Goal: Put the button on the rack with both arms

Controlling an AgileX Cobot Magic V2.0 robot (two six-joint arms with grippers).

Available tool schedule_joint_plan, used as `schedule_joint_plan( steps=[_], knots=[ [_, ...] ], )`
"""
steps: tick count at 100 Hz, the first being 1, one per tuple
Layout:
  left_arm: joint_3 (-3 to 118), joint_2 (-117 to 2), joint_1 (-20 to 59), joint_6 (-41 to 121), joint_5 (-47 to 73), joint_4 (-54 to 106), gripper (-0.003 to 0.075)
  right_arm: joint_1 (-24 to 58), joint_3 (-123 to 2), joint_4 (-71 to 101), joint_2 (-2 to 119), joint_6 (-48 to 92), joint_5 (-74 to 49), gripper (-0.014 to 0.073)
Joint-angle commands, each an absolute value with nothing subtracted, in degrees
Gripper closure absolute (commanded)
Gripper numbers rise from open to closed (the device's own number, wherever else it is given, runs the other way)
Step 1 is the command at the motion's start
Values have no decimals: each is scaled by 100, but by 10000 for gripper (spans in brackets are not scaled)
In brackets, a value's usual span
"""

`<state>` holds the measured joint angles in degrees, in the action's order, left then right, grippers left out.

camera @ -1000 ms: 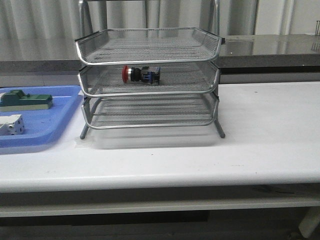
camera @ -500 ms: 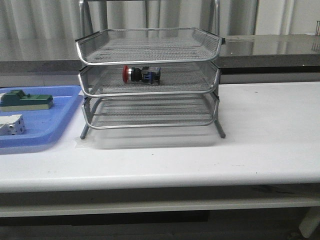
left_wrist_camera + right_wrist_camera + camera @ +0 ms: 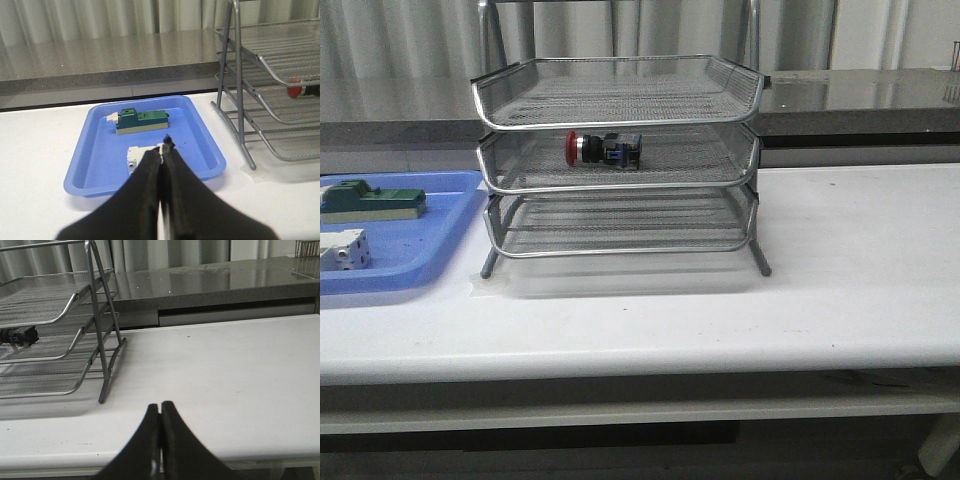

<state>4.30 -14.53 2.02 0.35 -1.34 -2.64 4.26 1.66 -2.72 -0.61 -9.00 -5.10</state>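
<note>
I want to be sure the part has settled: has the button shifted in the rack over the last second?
No. The button lies at the same spot on the middle tier of the rack, its red cap facing the blue tray.

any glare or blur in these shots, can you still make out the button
Front view: evenly lit, button sharp on the rack's middle tier. Left wrist view: left gripper dark and soft. Right wrist view: glare on the grey counter, button half cut off.
</note>
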Motion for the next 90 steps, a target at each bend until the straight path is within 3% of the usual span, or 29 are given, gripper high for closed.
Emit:
schedule_joint_plan(
  steps=[1,46,90],
  knots=[
    [353,-1207,185,-35,-652,-274,741,391,52,-333,-180,-907,-33,651],
    [-303,207,180,-35,-510,-241,741,391,52,-333,-180,-907,-33,651],
    [-303,210,180,-35,-533,200,741,391,52,-333,-180,-907,-33,651]
  ],
)
